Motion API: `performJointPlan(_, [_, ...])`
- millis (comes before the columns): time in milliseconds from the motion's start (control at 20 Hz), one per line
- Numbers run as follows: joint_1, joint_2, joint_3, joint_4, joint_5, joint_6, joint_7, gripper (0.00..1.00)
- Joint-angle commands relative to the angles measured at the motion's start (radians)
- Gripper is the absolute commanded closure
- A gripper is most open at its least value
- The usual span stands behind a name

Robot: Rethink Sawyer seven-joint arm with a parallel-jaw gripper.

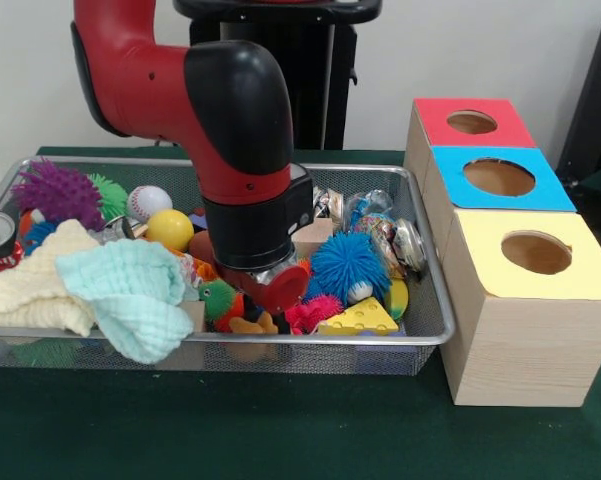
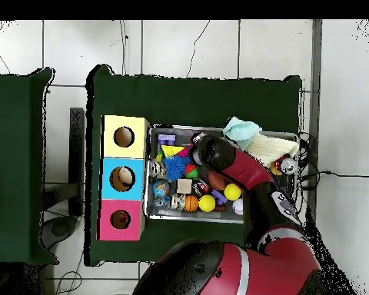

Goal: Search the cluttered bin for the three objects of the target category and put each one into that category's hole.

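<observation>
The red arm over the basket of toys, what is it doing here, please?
The red and black arm reaches down into the wire mesh bin, over the middle of the clutter, near a blue spiky ball and a cheese-shaped toy. Its gripper is open down among the toys, so it holds nothing. Beside the bin stand three wooden boxes with holes: red, blue, yellow.

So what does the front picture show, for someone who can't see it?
A red and black robot arm reaches down into a silver wire mesh basket crammed with toys, balls and cloths. Three pale wooden boxes, topped red, blue and yellow, stand beside it.
</observation>
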Motion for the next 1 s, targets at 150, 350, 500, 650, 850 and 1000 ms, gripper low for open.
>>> performJointPlan(150, [-0.002, 0.06, 0.078, -0.086, -0.024, -0.032, 0.047, 0.0])
performJointPlan(350, [0.016, 0.06, 0.052, -0.099, -0.045, -0.041, 0.037, 1.0])
performJointPlan(500, [0.026, 0.045, 0.037, -0.09, -0.049, -0.078, 0.057, 1.0])
performJointPlan(650, [0.014, 0.056, 0.051, -0.1, -0.051, -0.104, 0.057, 1.0])
performJointPlan(850, [-0.003, 0.066, 0.075, -0.099, -0.059, -0.114, 0.053, 1.0])
performJointPlan(1000, [-0.001, 0.048, 0.074, -0.079, -0.06, -0.104, 0.062, 1.0])
